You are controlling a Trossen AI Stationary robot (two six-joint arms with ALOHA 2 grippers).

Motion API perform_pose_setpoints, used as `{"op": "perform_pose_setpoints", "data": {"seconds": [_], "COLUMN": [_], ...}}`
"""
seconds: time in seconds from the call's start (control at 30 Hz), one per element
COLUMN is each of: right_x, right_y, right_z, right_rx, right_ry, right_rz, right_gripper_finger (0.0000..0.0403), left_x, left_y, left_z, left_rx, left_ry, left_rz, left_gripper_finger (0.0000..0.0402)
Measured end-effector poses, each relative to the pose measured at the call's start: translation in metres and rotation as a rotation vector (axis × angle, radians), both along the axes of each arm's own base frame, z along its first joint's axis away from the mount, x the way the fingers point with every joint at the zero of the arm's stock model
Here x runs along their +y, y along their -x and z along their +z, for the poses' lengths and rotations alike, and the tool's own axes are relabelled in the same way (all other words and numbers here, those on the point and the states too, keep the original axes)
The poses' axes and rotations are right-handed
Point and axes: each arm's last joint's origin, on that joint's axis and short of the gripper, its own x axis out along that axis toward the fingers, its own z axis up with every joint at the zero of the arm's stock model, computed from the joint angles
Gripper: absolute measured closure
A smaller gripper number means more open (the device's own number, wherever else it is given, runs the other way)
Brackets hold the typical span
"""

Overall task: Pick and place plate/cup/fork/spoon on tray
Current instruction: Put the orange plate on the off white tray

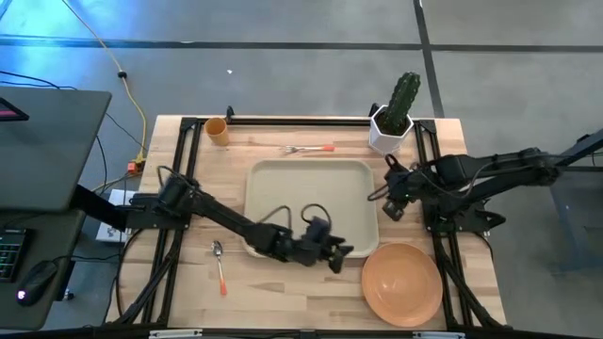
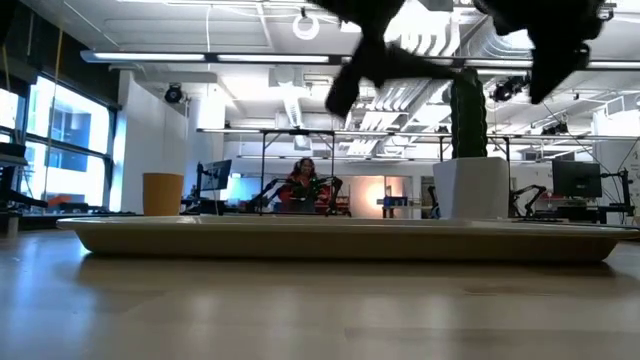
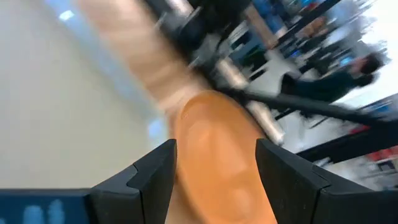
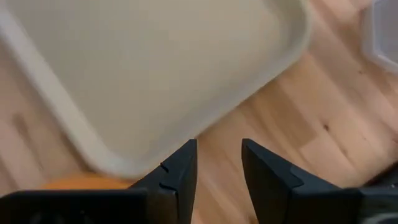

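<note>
The beige tray point(image 1: 306, 198) lies in the middle of the table and holds nothing. The orange plate point(image 1: 402, 282) lies on the wood at the near right, off the tray's near right corner. The yellow-orange cup point(image 1: 217, 130) stands at the far left. The fork point(image 1: 311, 149) lies just beyond the tray's far rim. The spoon point(image 1: 219, 266) lies on the wood to the near left of the tray. My left gripper point(image 1: 341, 254) hovers open over the tray's near right corner, and the plate point(image 3: 217, 155) shows between its fingers. My right gripper point(image 1: 391, 202) hovers open and empty beside the tray's right rim point(image 4: 186, 118).
A white pot with a green cactus point(image 1: 391, 127) stands at the far right, just beyond my right gripper. Black frame rails point(image 1: 184, 169) run along the table's left, right and far sides. Bare wood lies along the near edge between the spoon and the plate.
</note>
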Motion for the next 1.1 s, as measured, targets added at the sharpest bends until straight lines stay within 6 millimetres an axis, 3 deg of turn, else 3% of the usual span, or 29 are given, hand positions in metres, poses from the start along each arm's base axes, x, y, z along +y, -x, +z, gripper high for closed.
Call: {"op": "perform_pose_setpoints", "data": {"seconds": [0.17,0.37,0.43,0.77,1.1], "right_x": [0.007,0.012,0.014,0.022,0.029], "right_y": [0.020,0.036,0.040,0.049,0.052], "right_z": [-0.011,-0.014,-0.014,-0.010,-0.010], "right_rx": [0.042,0.009,0.000,-0.048,-0.055], "right_ry": [-0.057,-0.073,-0.076,-0.083,-0.107], "right_rz": [0.072,0.079,0.091,0.072,0.056], "right_gripper_finger": [0.0285,0.0285,0.0285,0.0285,0.0285], "left_x": [-0.024,-0.041,-0.044,-0.037,-0.027], "left_y": [-0.041,-0.061,-0.071,-0.077,-0.079], "left_z": [-0.019,-0.042,-0.046,-0.068,-0.074], "left_rx": [-0.019,0.223,0.228,0.353,0.381], "left_ry": [0.111,0.127,0.160,0.225,0.279], "left_rz": [-0.107,-0.173,-0.183,-0.178,-0.140], "left_gripper_finger": [0.0192,0.0192,0.0192,0.0193,0.0196]}}
